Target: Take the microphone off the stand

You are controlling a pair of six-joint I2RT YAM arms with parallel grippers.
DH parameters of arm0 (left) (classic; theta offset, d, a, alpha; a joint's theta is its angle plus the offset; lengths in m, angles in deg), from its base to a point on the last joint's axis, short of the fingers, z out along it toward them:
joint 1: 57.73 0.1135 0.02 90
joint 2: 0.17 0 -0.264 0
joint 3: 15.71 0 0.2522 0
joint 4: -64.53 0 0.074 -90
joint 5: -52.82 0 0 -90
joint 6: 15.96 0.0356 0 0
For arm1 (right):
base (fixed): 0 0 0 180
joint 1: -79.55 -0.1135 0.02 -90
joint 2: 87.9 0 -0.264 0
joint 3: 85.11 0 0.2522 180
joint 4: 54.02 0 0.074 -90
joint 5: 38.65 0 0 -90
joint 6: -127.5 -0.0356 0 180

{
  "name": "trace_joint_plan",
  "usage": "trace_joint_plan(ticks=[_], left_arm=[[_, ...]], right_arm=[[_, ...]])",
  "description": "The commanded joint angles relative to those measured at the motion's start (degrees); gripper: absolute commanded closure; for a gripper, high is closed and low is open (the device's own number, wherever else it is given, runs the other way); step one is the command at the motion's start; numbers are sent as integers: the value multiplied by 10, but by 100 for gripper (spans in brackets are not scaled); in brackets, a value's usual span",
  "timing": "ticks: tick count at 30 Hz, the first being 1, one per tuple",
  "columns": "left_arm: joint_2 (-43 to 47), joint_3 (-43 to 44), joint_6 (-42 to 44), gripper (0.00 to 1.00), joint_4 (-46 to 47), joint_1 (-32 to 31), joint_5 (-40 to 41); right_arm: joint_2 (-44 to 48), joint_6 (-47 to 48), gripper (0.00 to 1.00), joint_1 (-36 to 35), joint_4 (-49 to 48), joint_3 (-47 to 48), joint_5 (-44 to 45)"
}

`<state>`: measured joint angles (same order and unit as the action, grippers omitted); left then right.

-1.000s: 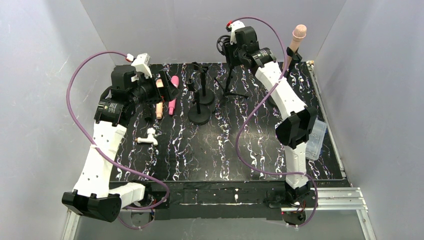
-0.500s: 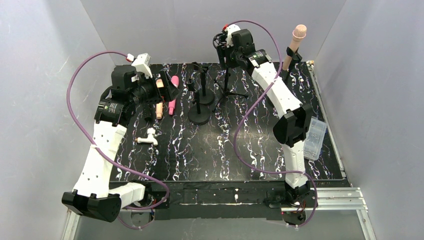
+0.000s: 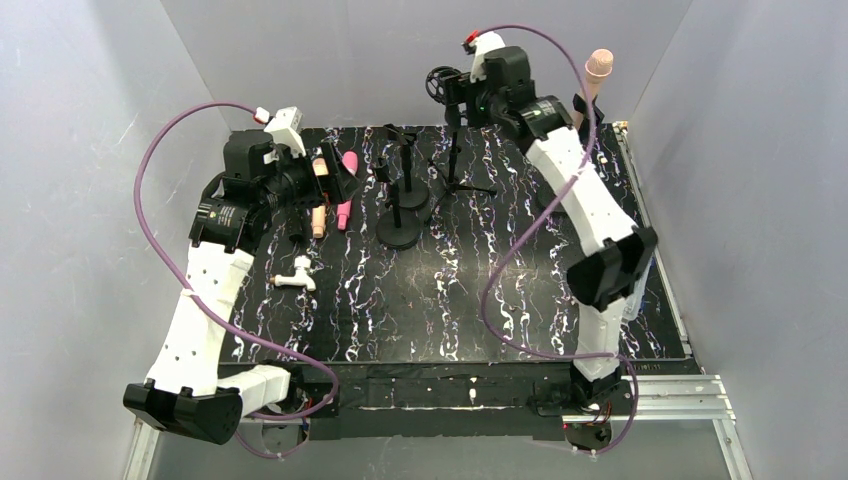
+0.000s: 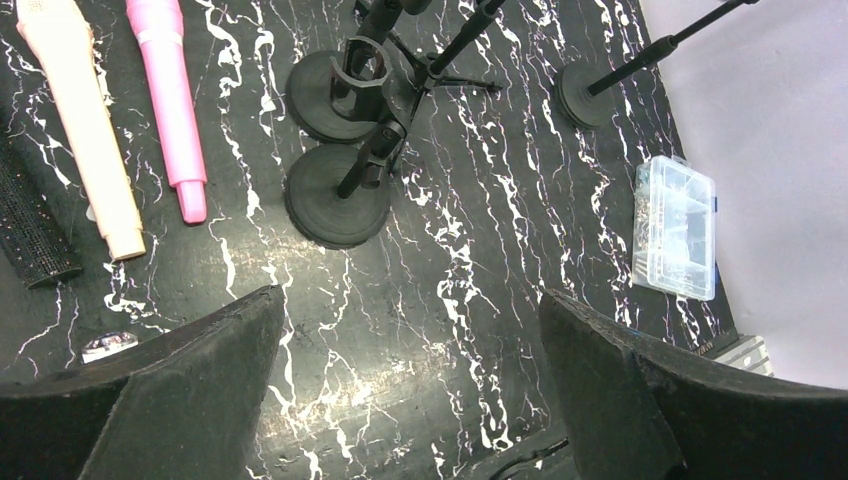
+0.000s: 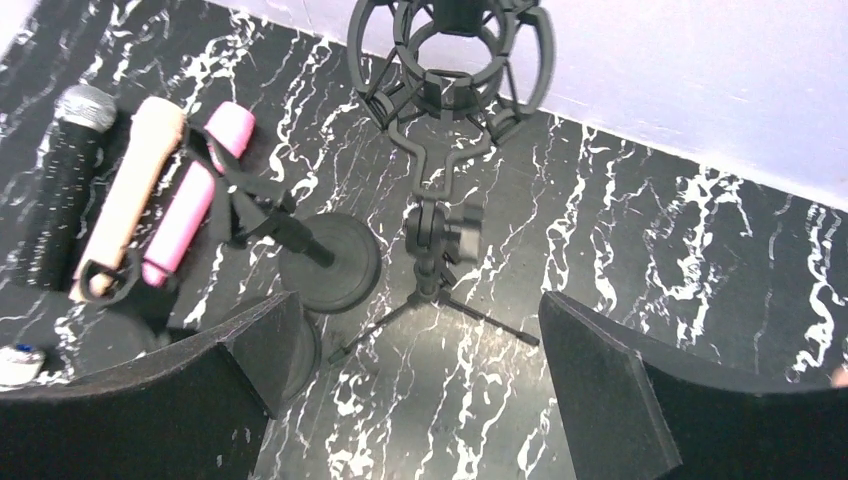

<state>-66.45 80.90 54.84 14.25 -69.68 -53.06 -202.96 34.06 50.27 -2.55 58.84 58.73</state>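
Beige mic (image 3: 598,68) upright in stand (image 3: 583,104), head up, leaning right

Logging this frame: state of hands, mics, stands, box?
left hand: open, empty
right hand: open, empty
clipped beige microphone: upright in far-right stand
shock-mount stand: upright, empty
round-base stands: upright, clips empty
pink microphone: lying flat
loose beige microphone: lying flat
black microphone: lying flat
clear box: shut

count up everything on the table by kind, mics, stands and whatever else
microphones: 4
mic stands: 4
clear plastic box: 1
small white object: 1
total: 10
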Motion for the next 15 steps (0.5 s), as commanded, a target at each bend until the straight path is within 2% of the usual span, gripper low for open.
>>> trace_joint_plan(ticks=[1, 4, 8, 13, 15], left_arm=[[7, 2, 9, 2, -11, -6, -2], [10, 0, 8, 2, -11, -7, -2], [16, -4, 5, 2, -11, -13, -5], [12, -4, 3, 2, -11, -22, -9], [8, -1, 4, 2, -11, -27, -11]], right_arm=[[116, -24, 2, -2, -9, -47, 17], [185, -41, 2, -2, -5, -113, 45], [277, -51, 2, -1, 6, -208, 129], [320, -55, 2, 6, 67, -229, 240], [329, -51, 2, 25, 71, -243, 246]])
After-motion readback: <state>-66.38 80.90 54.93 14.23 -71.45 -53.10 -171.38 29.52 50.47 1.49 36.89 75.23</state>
